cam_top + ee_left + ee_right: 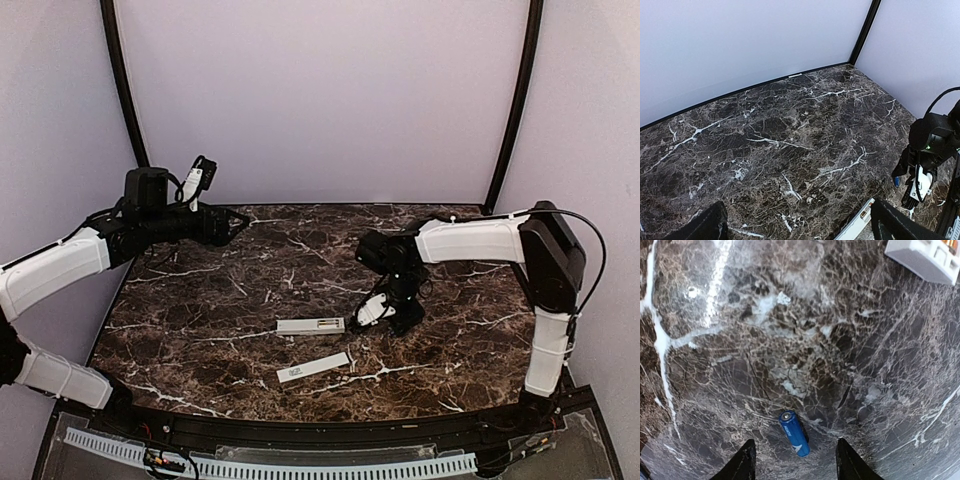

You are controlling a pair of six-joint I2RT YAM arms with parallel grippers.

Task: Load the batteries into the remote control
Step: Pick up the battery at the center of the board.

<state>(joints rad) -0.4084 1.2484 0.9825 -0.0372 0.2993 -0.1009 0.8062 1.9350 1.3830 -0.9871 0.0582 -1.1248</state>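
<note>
Two arms are seen from the top camera over a dark marbled table (200,290). The left gripper (238,220) is held high above the far left part of the table, well apart from everything on it. The right gripper (388,322) is lowered to the tabletop just right of the remote control (311,325), which lies flat near the middle with its recessed slot turned toward that gripper. A thinner white strip (313,367) with a small dark label lies nearer the arm bases. No battery can be made out from this view.

In the left wrist view, the left gripper (797,210) is shown spread wide with nothing between its fingers. The slotted end of the remote control (852,229) is seen at the bottom edge.

In the right wrist view, one blue battery (794,433) is seen lying on its side on the marble, between the two dark fingers (742,460) of the right gripper (794,450). The fingers stand apart on either side, and the battery is not touched by them. A corner of the remote control (925,257) is visible at the upper right, well apart from the battery.
</note>
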